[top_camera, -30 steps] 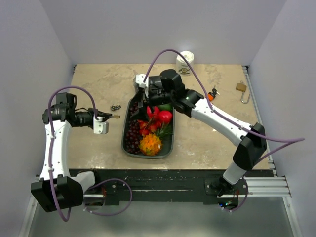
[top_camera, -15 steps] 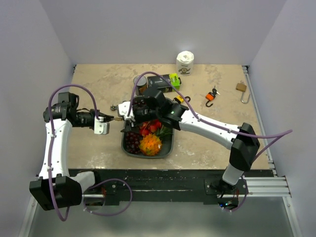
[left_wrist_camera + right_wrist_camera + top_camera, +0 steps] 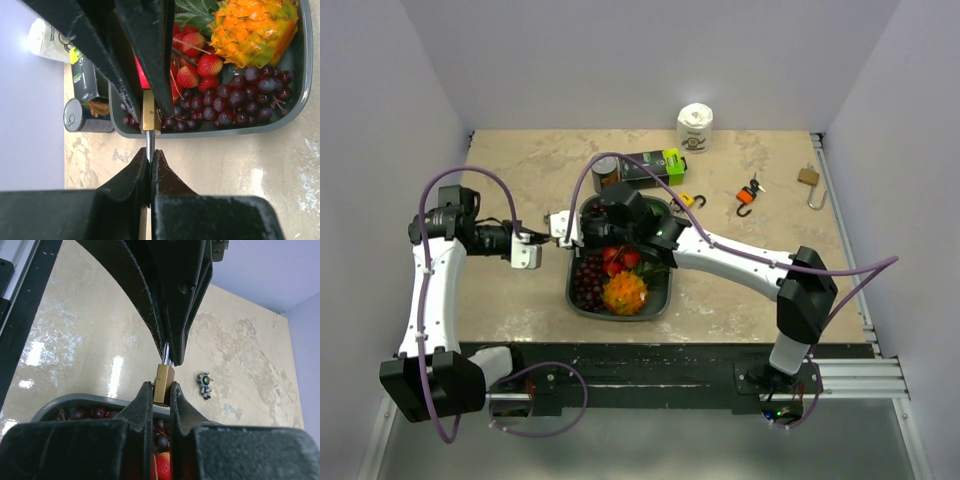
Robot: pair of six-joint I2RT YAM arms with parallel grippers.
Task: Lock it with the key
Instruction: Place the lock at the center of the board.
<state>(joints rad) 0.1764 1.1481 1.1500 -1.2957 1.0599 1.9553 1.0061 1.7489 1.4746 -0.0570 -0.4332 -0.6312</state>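
A small brass padlock [image 3: 150, 112] hangs in the air just left of the fruit tray. Its silver shackle [image 3: 149, 142] is pinched in my left gripper [image 3: 150, 154], which is shut on it. My right gripper [image 3: 161, 387] has come in from the opposite side and is shut on the padlock's brass body [image 3: 164, 382]. In the top view the two grippers meet tip to tip, left gripper [image 3: 540, 238] and right gripper [image 3: 564, 224]. What looks like the key lies with an orange clip [image 3: 748, 196] far off at the back right of the table.
A grey tray [image 3: 571, 292] of grapes, strawberries and a spiky orange fruit sits under the right arm. Behind it are a can [image 3: 606, 172], a black and green box [image 3: 655, 165] and a white roll [image 3: 695, 125]. A second padlock [image 3: 808, 179] lies far right. A tiny robot figure [image 3: 204, 385] lies below the grippers.
The right arm swung left from over the tray's far end to the padlock in my left gripper, and its jaws closed on the brass body. The left arm barely moved.
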